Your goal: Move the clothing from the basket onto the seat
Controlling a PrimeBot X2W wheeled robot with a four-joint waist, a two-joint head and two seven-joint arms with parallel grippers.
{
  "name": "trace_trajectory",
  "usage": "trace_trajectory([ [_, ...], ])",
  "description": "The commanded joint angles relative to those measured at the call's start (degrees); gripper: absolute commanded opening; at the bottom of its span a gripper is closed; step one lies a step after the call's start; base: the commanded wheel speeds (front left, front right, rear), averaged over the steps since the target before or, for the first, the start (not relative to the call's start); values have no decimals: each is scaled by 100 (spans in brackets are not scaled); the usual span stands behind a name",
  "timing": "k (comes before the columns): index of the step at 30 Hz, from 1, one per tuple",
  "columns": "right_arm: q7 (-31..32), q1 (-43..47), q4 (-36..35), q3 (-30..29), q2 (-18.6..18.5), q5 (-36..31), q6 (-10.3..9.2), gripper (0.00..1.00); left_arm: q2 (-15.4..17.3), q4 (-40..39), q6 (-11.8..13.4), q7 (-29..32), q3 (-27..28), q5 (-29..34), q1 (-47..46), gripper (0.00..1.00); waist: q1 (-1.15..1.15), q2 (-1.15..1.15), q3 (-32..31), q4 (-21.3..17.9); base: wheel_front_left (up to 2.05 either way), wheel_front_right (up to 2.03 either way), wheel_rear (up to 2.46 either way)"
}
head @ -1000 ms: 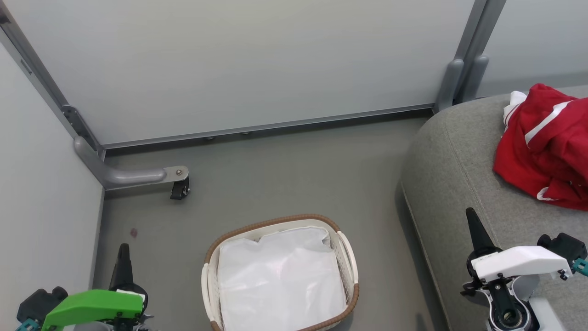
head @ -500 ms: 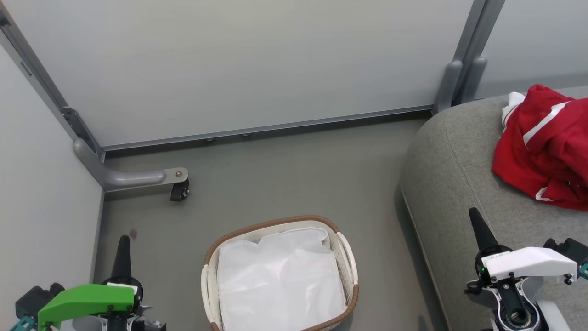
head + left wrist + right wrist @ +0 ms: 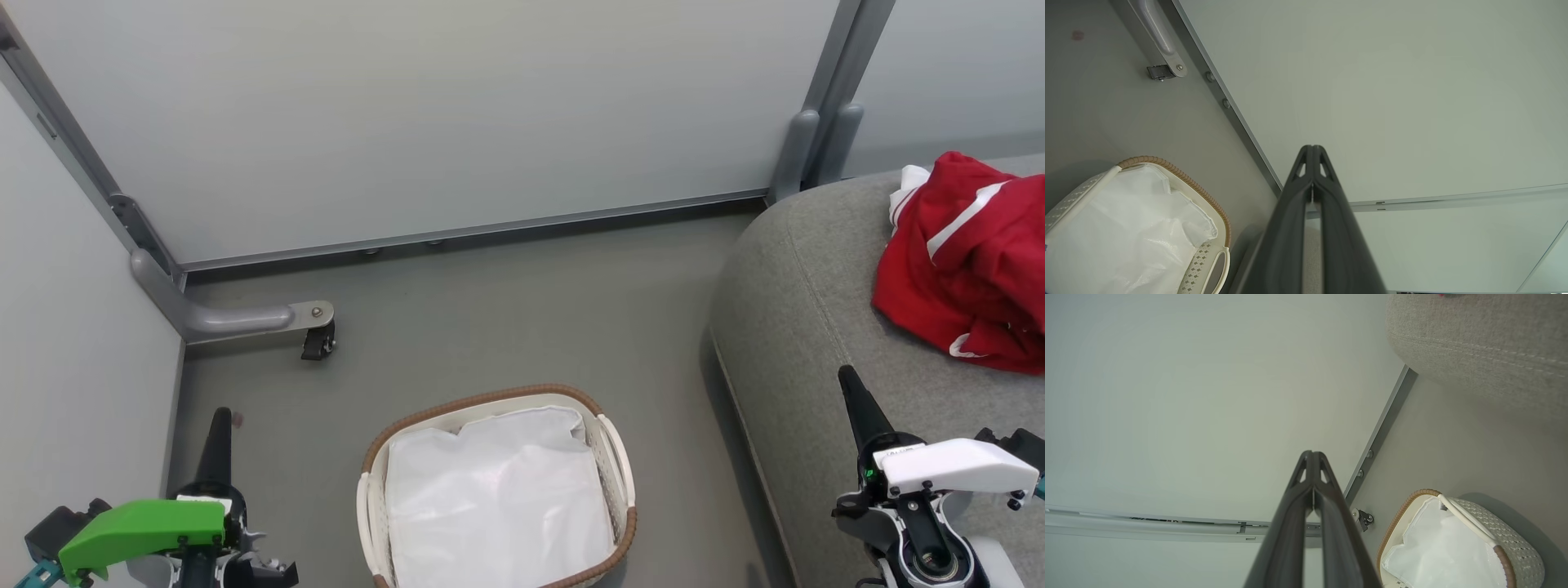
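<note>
The red clothing [image 3: 971, 261] with white stripes lies bunched on the grey seat [image 3: 816, 310] at the right. On the floor at bottom centre stands the basket [image 3: 498, 490], holding just its white liner [image 3: 498, 498]; it appears too in the left wrist view [image 3: 1180, 179] and the right wrist view [image 3: 1502, 555]. My left gripper [image 3: 220, 415] is shut and empty, low at the left of the basket. My right gripper [image 3: 846, 374] is shut and empty over the seat's front edge, below the clothing. Both sets of fingers are pressed together in the wrist views [image 3: 1312, 148] [image 3: 1312, 453].
Pale partition walls [image 3: 457, 114] close the back and left. A grey metal foot with a black caster [image 3: 318, 339] juts onto the floor at the left. Open grey floor [image 3: 506, 318] lies between the basket, the wall and the seat [image 3: 1478, 339].
Both arms have risen slightly. The scene has shifted a little, so the camera has moved. The clothing and basket lie as before.
</note>
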Motion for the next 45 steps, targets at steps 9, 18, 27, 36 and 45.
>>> trace_trajectory([
  [9, 143, 92, -117, -75, -37, 483, -2, 0, 40, -101, -25, 119, 41, -474, -155, 0, 0, 0, -19, -9, 0, 0, 0],
  [18, 236, 121, -178, -122, -39, 875, -2, 0, 41, -153, -27, 223, 54, -860, -167, 0, 0, 0, -38, -17, 0, 0, 0],
  [27, 338, 150, -228, -161, -42, 1220, -3, 0, 42, -201, -30, 317, 63, -1201, -202, 0, 0, 0, -55, -25, 0, 0, 0],
  [36, 396, 168, -260, -189, -44, 1440, -3, 0, 43, -221, -31, 381, 69, -1419, -207, 0, 0, 0, -69, -32, 0, 0, 0],
  [45, 396, 167, -259, -188, -44, 1441, -3, 0, 43, -221, -30, 381, 68, -1419, -206, 0, 0, 0, -69, -32, 0, 0, 0],
])
